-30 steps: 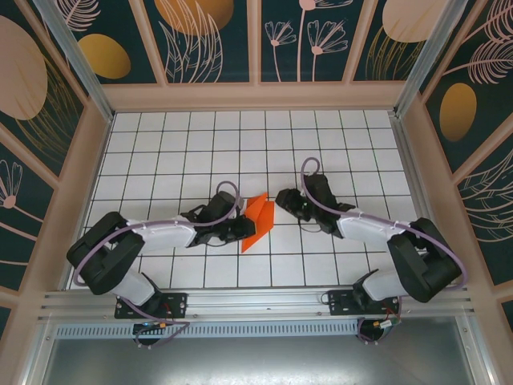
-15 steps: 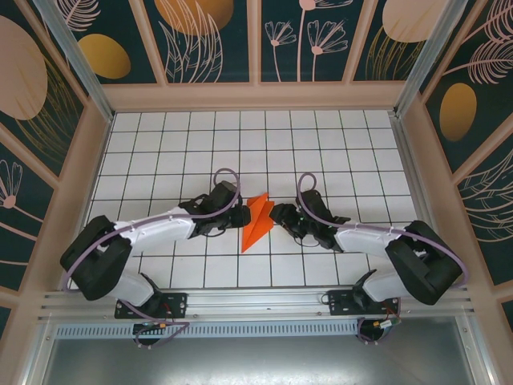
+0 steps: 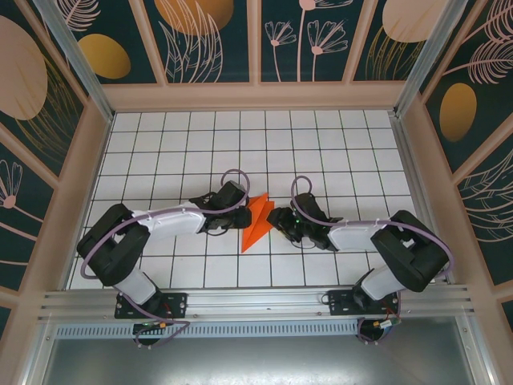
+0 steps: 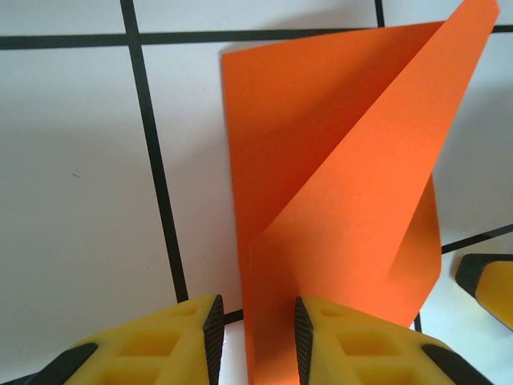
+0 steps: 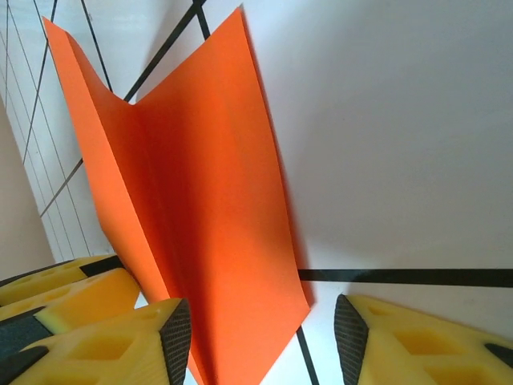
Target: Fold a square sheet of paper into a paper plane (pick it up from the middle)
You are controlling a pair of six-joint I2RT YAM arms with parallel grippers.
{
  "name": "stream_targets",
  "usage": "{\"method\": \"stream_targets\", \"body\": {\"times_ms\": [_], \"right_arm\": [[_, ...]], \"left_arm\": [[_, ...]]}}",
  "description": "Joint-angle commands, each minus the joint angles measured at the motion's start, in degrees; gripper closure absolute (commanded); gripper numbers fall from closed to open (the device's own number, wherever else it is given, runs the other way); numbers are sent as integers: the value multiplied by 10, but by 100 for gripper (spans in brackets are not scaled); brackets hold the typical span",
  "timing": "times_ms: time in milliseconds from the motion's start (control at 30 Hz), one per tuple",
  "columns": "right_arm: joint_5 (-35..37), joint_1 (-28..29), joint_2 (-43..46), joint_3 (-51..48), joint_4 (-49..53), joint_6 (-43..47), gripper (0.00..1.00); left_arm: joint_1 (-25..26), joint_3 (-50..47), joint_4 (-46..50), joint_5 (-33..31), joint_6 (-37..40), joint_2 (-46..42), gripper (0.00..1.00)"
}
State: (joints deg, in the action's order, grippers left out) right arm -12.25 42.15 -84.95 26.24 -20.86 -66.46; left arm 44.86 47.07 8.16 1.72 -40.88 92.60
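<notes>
The orange sheet of paper (image 3: 256, 223) lies mid-table, folded into a narrow pointed paper plane shape with raised flaps. My left gripper (image 3: 240, 214) is at its left side and my right gripper (image 3: 277, 218) at its right. In the left wrist view the paper (image 4: 337, 200) has one upright edge between the open jaws of the left gripper (image 4: 256, 337), and white tile shows beside the left pad (image 4: 213, 337). In the right wrist view the paper (image 5: 200, 200) reaches between the widely open jaws of the right gripper (image 5: 263, 341), close to the left pad (image 5: 176, 341).
The white tiled floor (image 3: 200, 152) is walled by wooden panels (image 3: 256, 96) at the back and sides. A yellow finger of the other gripper (image 4: 489, 285) shows past the paper; the left gripper's fingers (image 5: 64, 289) show behind it.
Both grippers have closed in on the paper from either side and their jaws have widened. The left arm stretched further forward. The paper looks much the same as before.
</notes>
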Motion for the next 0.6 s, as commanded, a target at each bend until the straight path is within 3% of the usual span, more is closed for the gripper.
{"method": "stream_targets", "body": {"times_ms": [0, 567], "right_arm": [[-11, 7, -13, 12, -22, -8, 48], [-17, 8, -31, 26, -35, -14, 51]], "left_arm": [[-7, 10, -2, 21, 16, 11, 68], [-13, 10, -9, 40, 22, 38, 69]]}}
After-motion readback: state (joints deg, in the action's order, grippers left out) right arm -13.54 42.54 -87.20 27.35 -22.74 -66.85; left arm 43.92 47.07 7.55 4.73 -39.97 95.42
